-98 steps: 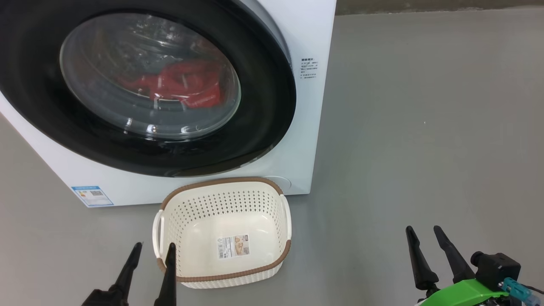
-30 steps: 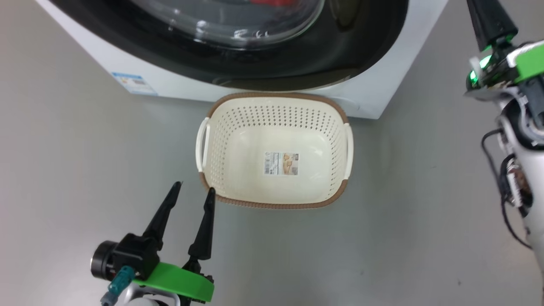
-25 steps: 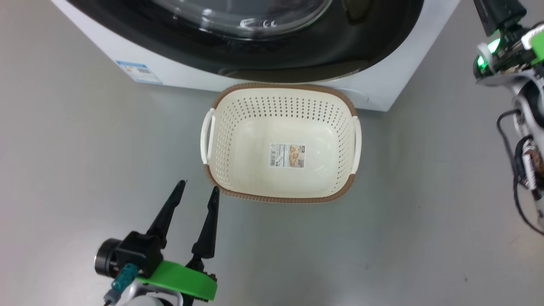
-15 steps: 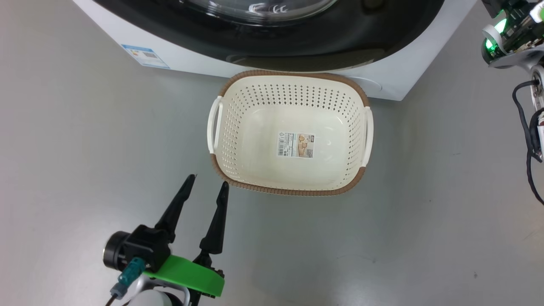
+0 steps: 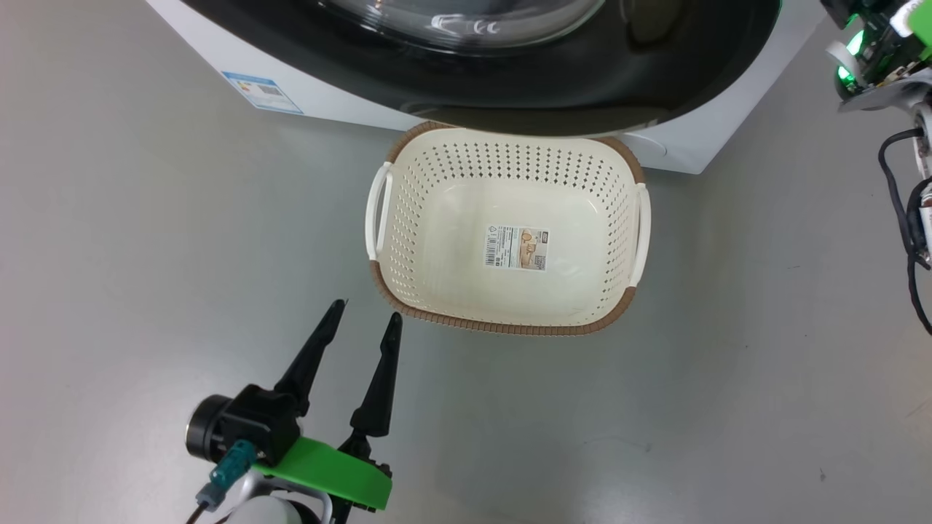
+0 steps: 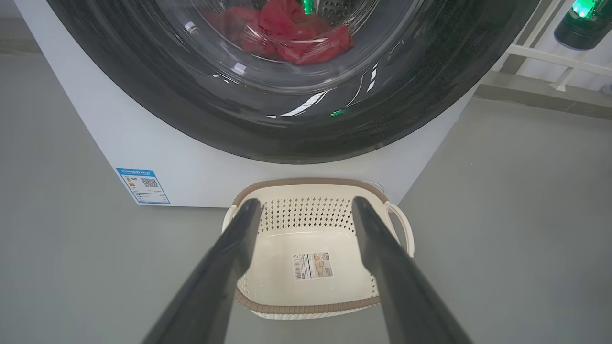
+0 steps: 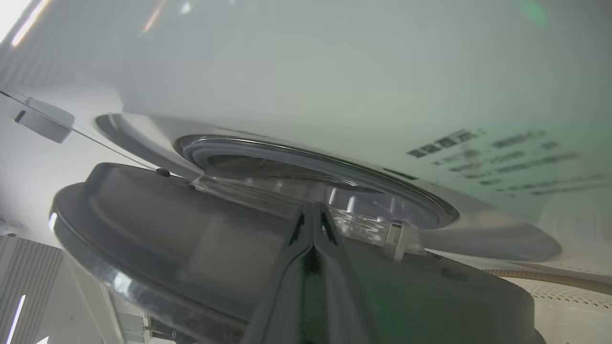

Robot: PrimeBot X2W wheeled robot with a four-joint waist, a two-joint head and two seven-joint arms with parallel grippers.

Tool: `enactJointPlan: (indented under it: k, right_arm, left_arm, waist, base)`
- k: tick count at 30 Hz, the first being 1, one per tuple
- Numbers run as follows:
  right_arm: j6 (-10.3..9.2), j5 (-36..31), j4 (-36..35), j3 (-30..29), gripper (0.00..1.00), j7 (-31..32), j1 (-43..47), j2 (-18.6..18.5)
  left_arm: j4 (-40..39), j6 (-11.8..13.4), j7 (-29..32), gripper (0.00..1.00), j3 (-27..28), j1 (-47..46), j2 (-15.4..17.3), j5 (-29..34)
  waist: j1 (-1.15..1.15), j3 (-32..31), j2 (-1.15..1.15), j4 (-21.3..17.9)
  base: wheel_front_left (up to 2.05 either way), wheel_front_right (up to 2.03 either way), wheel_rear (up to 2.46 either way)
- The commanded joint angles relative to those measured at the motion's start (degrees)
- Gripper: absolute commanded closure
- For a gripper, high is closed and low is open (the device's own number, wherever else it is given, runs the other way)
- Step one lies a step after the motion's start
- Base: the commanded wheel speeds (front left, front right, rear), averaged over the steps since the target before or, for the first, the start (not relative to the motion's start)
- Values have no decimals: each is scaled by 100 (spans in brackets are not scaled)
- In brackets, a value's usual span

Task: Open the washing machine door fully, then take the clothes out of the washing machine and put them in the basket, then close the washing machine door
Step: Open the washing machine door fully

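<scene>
The white washing machine [image 5: 218, 44] stands at the top of the head view, and its black-rimmed door [image 5: 510, 80] hangs ajar over the back rim of the basket [image 5: 510, 329]. Red clothes [image 6: 291, 28] show through the door glass in the left wrist view. In the right wrist view my right gripper [image 7: 313, 206] is shut, its fingers lying against the door's inner side [image 7: 167, 229] near the grey gasket [image 7: 306, 157]. My left gripper [image 5: 366, 309] stands open and holds nothing, just off the basket's near left corner. The basket [image 6: 306, 183] has nothing in it but a paper label.
Grey floor lies all around the basket. A blue label [image 5: 262, 91] marks the machine's lower left front. My right wrist [image 5: 870, 51] with its cables [image 5: 910, 218] hangs at the right edge. A white rail [image 6: 540, 52] runs behind the machine on the right.
The head view has shifted, carrying the basket up and to the right. The door's lower edge has come out over the basket's back rim. My right wrist has slid toward the top right corner.
</scene>
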Motion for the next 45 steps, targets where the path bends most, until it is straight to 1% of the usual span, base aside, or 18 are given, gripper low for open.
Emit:
enactJointPlan:
  k: [1, 5, 14, 21, 34, 40, 41, 42, 43, 44, 45]
  right_arm:
    - [2, -34, -166, 135, 100, 103, -104, 177]
    - [2, -5, -249, 148, 100, 233, -1, 237]
    - [2, -50, -489, 282, 100, 514, 516, 344]
    - [2, -40, -700, 410, 100, 704, 991, 540]
    - [2, -12, -1169, 650, 100, 1089, 1713, 873]
    - [2, -94, -1306, 619, 100, 1055, 1937, 989]
    - [2, -120, -1318, 597, 96, 1008, 1956, 1000]
    - [2, -159, -1331, 571, 71, 944, 1969, 1006]
    - [2, -199, -1342, 550, 59, 880, 1979, 1011]
    - [2, -249, -1358, 532, 51, 811, 1987, 1008]
    - [2, -316, -1371, 515, 16, 723, 1997, 996]
  left_arm:
    - [-111, -43, -70, 0, 169, -106, 73, -42]
    - [-98, -30, -70, 0, 165, -91, 73, -54]
    - [-65, -21, -70, 0, 219, 23, 73, -23]
    - [-51, -8, -70, 0, 278, 203, 73, 31]
    - [-90, -30, -70, 0, 414, 466, 73, 106]
    - [-132, -24, -70, 0, 471, 562, 73, 93]
    - [-135, -24, -70, 0, 480, 570, 73, 90]
    - [-139, -25, -70, 0, 488, 575, 73, 88]
    - [-143, -26, -70, 0, 495, 577, 73, 85]
    - [-145, -26, -70, 0, 500, 574, 73, 80]
    - [-147, -26, -70, 0, 506, 569, 73, 74]
  waist:
    - [0, -4, 0, -1]
    - [0, -61, 0, -4]
    - [0, -449, 0, -91]
    - [0, -805, 0, -197]
    - [0, -1186, 0, -279]
    - [0, -1261, 0, -322]
    - [0, -1265, 0, -326]
    - [0, -1264, 0, -329]
    - [0, -1261, 0, -333]
    - [0, -1255, 0, -335]
    - [0, -1252, 0, -338]
  base:
    - [0, 0, 0]
    - [0, 0, 0]
    - [0, 0, 0]
    - [0, 0, 0]
    - [0, 0, 0]
    - [0, 0, 0]
    - [0, 0, 0]
    - [0, 0, 0]
    - [0, 0, 0]
    - [0, 0, 0]
    - [0, 0, 0]
